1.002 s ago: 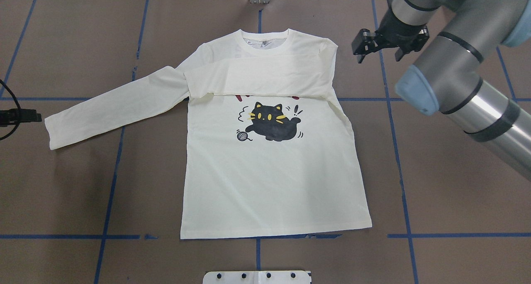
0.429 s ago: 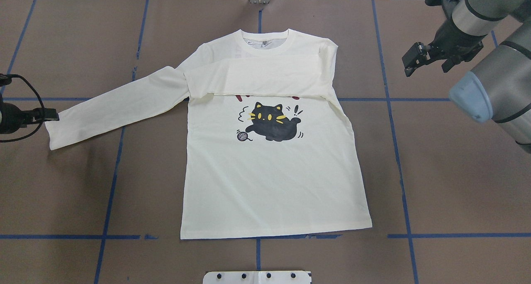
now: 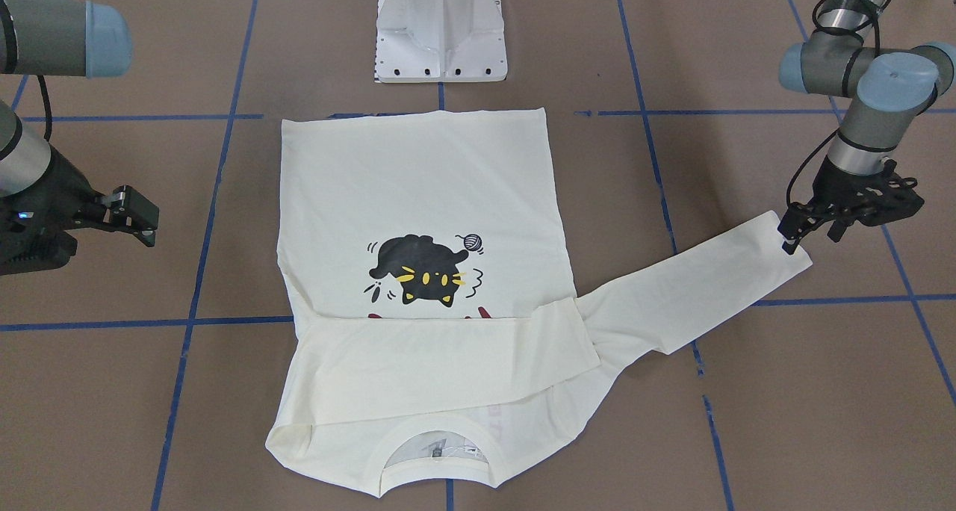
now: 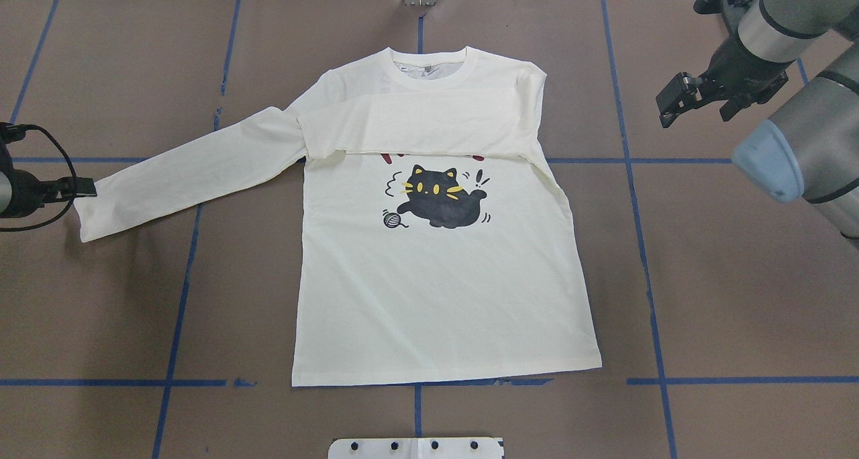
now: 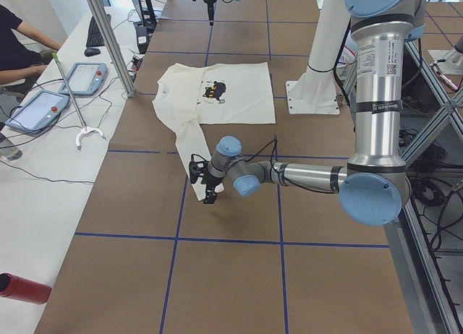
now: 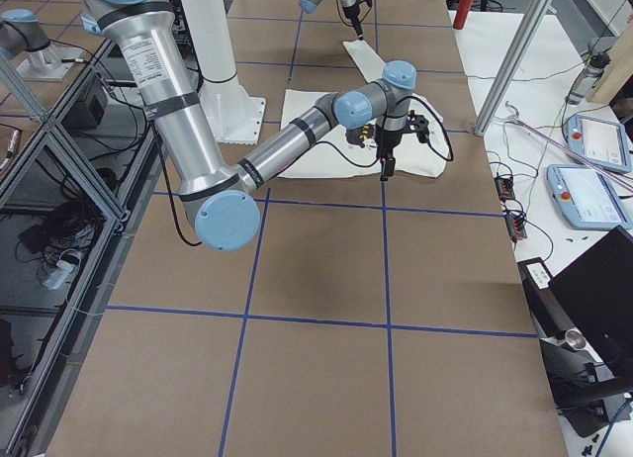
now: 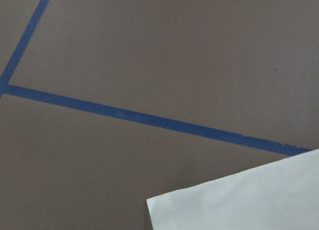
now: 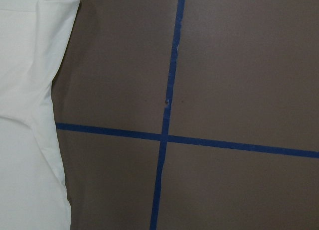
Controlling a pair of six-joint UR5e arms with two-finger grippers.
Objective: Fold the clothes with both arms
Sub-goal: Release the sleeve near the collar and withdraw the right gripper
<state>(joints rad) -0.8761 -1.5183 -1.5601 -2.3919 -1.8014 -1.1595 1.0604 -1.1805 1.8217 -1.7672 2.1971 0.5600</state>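
Left fingers (image 3: 786, 233) at smooth cream cuff (image 3: 784, 266)

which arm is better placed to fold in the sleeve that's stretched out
Left. The left gripper is at the cuff of the outstretched sleeve; the right gripper hangs over bare table beyond the shirt's other side.

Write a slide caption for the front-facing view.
Cream cat-print T-shirt flat, one sleeve folded across its chest; left gripper at the outstretched cuff, right gripper open, off the shirt.

Cream T-shirt (image 4: 443, 298), black cat print (image 4: 439, 205), brown table (image 4: 738, 278), blue lines (image 4: 738, 380)
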